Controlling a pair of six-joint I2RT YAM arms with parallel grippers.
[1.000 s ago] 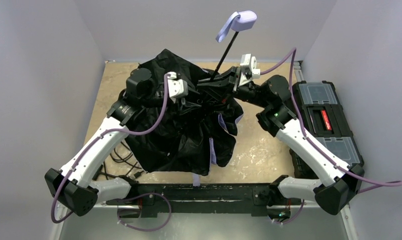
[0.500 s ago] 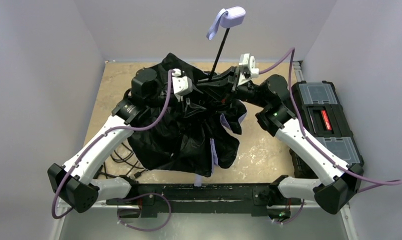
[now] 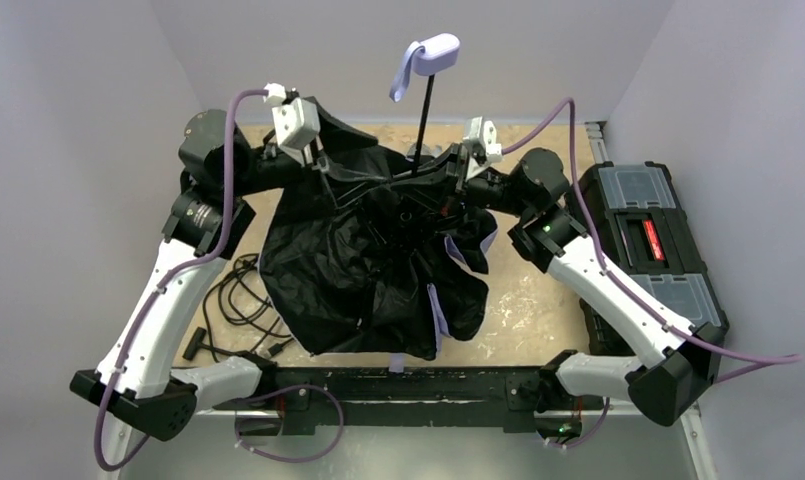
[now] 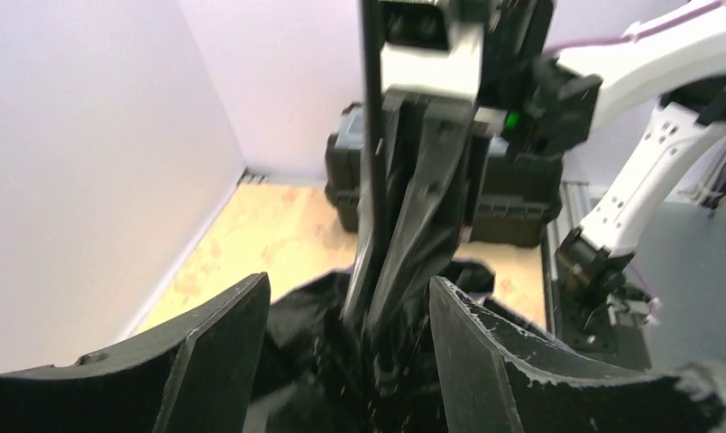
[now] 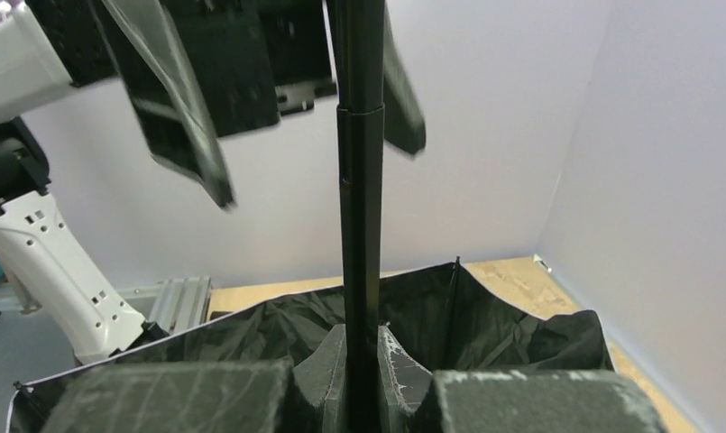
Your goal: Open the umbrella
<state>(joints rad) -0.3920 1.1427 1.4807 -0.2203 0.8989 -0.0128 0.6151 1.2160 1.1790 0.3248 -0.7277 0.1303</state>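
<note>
Pale lavender walls [image 3: 88, 110] close in a tan, marbled tabletop [image 3: 538, 300]. In the middle of it, between my 2 arms, sits the umbrella [image 3: 378, 270]. Its canopy [image 3: 348, 290] is slumped in a crumpled heap, black inside facing up, with slivers of lavender at the near folds. The thin black shaft [image 3: 422, 125] rises roughly upright from the far part of the heap. It carries the small lavender handle [image 3: 440, 52] at its top, well above the table, with the strap [image 3: 403, 80] hanging beside it. My right gripper [image 5: 363, 347] is clamped on the shaft low down, just above the fabric. In my right wrist view the shaft runs straight up between both fingers and touches each. My left gripper [image 4: 348, 287] is spread wide, its 2 fingers [image 4: 206, 356] well apart with nothing pinched. It faces the shaft and my right gripper from the opposite side, near them, with black canopy fabric bunched low between its fingers. I cannot tell whether the fingers touch that fabric. A black toolbox [image 3: 633, 215] with a red patch on its lid lies along the right edge of the table, beside my right arm. A coiled black cable [image 3: 233, 300] and a black T-shaped tool [image 3: 200, 345] lie left of the canopy, by my left arm.
</note>
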